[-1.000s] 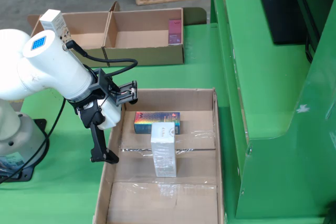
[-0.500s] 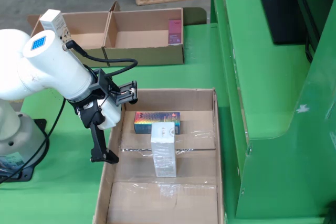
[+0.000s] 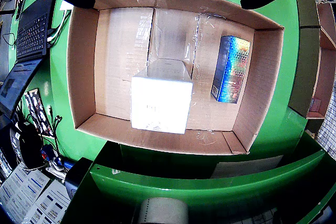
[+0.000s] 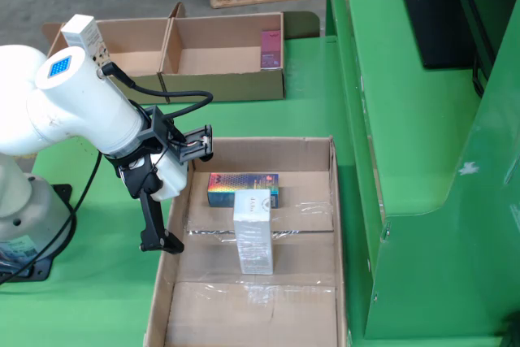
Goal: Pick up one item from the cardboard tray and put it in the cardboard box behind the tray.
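The white box [image 4: 253,232] stands upright near the middle of the cardboard tray [image 4: 340,225], with the colourful box [image 4: 242,188] lying flat just beside it at its 12 o'clock in the fixed view; in the gripper's own view the colourful one sits toward 3 o'clock. Standing tall, the white box probably offers the easier pinch. The gripper [image 4: 175,201] hangs over the tray's 9 o'clock wall, jaws spread wide and holding nothing, their dark tips framing the tray from above. The cardboard box [image 4: 223,77] waits on the green counter [image 4: 309,115] at 12 o'clock; something pink, hard to identify, leans inside.
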